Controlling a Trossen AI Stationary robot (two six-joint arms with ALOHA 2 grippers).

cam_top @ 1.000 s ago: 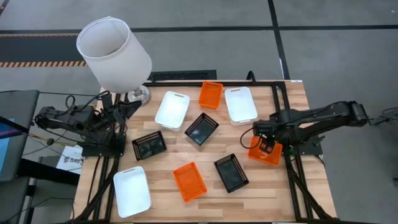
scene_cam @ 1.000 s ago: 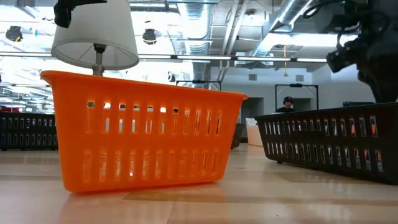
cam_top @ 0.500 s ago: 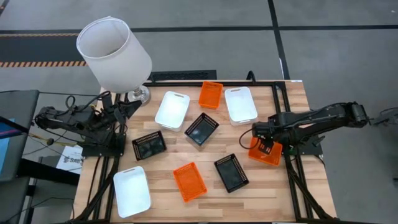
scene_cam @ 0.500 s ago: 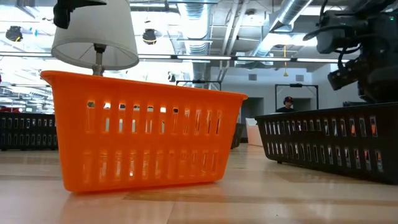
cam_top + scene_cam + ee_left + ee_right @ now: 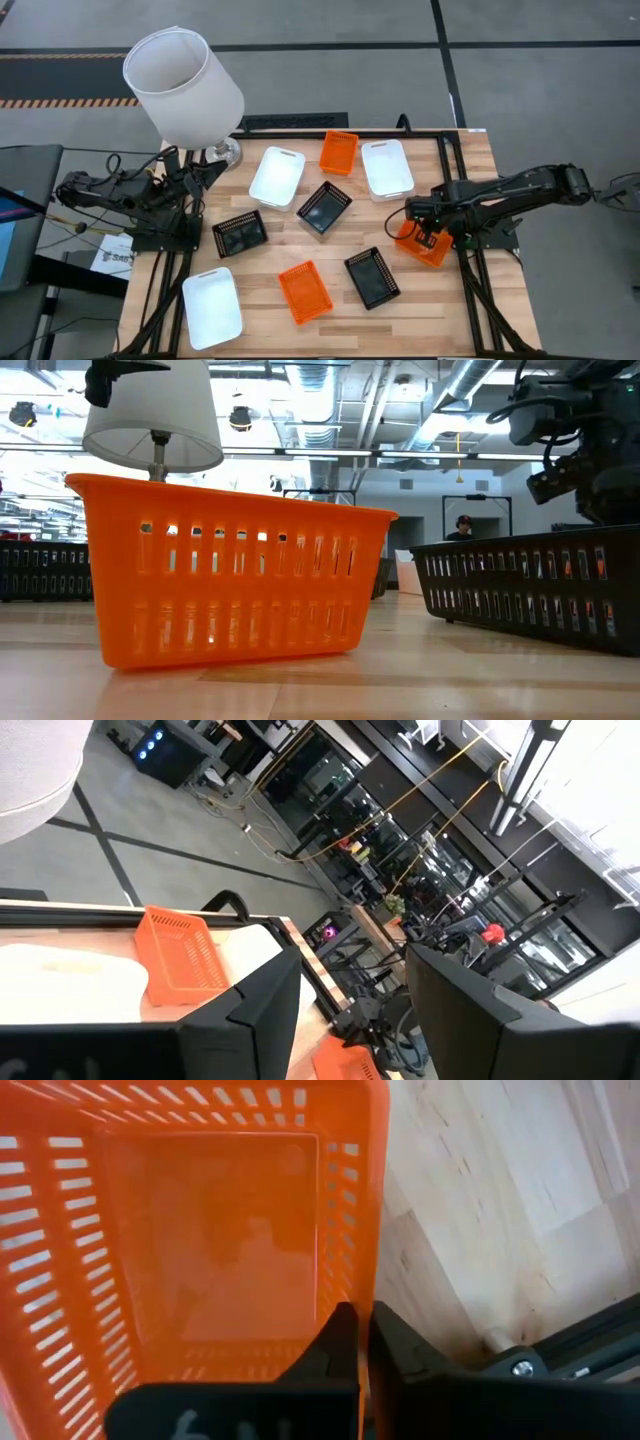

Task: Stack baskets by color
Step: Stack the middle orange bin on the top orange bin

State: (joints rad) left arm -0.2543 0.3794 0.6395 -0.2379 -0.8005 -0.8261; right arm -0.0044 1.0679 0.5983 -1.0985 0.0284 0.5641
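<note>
Nine small baskets lie on the wooden table: white ones (image 5: pixel 277 177) (image 5: pixel 387 167) (image 5: pixel 212 306), black ones (image 5: pixel 325 207) (image 5: pixel 240 233) (image 5: pixel 372 277), orange ones (image 5: pixel 338 151) (image 5: pixel 305 292), and a third orange basket (image 5: pixel 432 252) at the right edge. My right gripper (image 5: pixel 424 234) (image 5: pixel 365 1335) points down and is shut on that third orange basket. My left gripper (image 5: pixel 360 1010) stands open and level at the table's far left, by the lamp, with nothing between its fingers. The low view shows the near orange basket (image 5: pixel 230 580) and a black one (image 5: pixel 530 590) standing on their bottoms. My right gripper pinches one side wall (image 5: pixel 376 1285) of the orange basket near a corner, with one finger (image 5: pixel 335 1345) inside the basket and one (image 5: pixel 400 1355) outside. The fingers come from above, pointing down. The basket stands on the table, its opening up.
A tall lamp with a large white shade (image 5: pixel 183 85) stands at the table's far left corner, above the left arm. A black metal frame (image 5: pixel 455 165) runs along the table's right and far sides, close to the held basket. Bare wood lies near the front right corner.
My right gripper has come down toward the orange basket at the right edge, most of it in the first half of the second; since then it has kept its height. The baskets elsewhere on the table have not moved.
</note>
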